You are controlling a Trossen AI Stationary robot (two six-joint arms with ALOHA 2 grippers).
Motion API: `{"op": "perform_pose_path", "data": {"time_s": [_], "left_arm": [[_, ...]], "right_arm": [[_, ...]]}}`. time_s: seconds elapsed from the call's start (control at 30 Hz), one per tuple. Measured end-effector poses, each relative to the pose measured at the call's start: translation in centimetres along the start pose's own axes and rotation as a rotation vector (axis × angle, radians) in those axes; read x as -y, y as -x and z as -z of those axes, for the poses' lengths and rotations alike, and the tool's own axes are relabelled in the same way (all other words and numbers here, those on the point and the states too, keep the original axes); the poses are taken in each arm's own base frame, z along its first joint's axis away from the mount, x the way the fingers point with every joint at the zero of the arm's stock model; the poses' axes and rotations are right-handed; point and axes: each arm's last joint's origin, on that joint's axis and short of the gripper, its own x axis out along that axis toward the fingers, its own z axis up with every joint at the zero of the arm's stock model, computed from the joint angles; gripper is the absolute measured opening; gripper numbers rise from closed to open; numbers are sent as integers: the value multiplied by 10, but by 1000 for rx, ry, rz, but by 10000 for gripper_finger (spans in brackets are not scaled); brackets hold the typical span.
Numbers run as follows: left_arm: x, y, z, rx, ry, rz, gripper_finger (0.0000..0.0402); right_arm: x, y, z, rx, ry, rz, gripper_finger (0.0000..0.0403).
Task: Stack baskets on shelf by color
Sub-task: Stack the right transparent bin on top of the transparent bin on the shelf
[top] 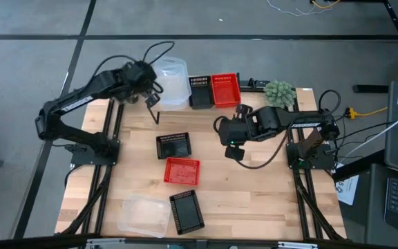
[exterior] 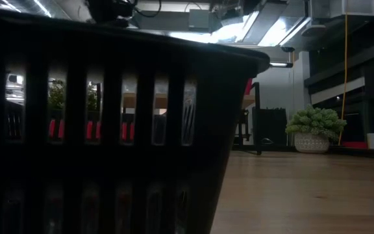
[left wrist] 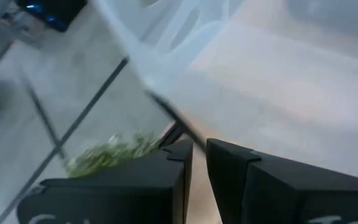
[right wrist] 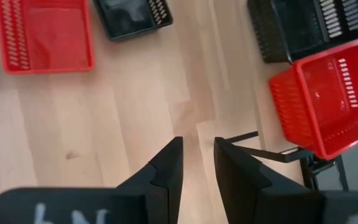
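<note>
Wood tabletop [top: 254, 187] with grey floor all around, and we're partway into sorting. Using the shelf [top: 251, 84] at the far edge as our landmark: a red basket [top: 225, 90] and a black basket [top: 200, 91] already sit side by side on it, and the clear stack [top: 172, 83] is at its left end with the left gripper [top: 152, 99] just off that stack's near-left corner. From the left wrist view the jaws are down to a thin slit with nothing visibly between them, so we can't really call it a grip; the clear wall sits just past the tips. If they pull away crooked, the fingers could snag that rim and drag the stack off the plank. The right gripper [top: 235, 149] hangs in front of the shelf, jaws slightly parted and empty, pointing at bare wood. Further out from the shelf we've still got a black one [top: 173, 145], a red one [top: 182, 171], then a clear one [top: 144, 214] and another black [top: 186, 211] nearest us. The plant [top: 280, 92] crowds the shelf's right end, so a wide swing there could knock it.
</note>
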Motion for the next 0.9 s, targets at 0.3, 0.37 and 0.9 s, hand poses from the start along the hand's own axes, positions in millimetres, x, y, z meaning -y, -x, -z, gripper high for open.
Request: {"op": "perform_pose_path", "data": {"time_s": [0.3,0.37,0.9], "left_arm": [[-11,12,-14,98,24,90,33],[-19,31,-20,169,17,193,33],[-13,47,-42,128,-100,536,109]], "right_arm": [[-6,3,4,-10,64,-4,90],[-6,3,5,-19,67,-1,90],[-8,4,8,-47,17,-17,90]]}}
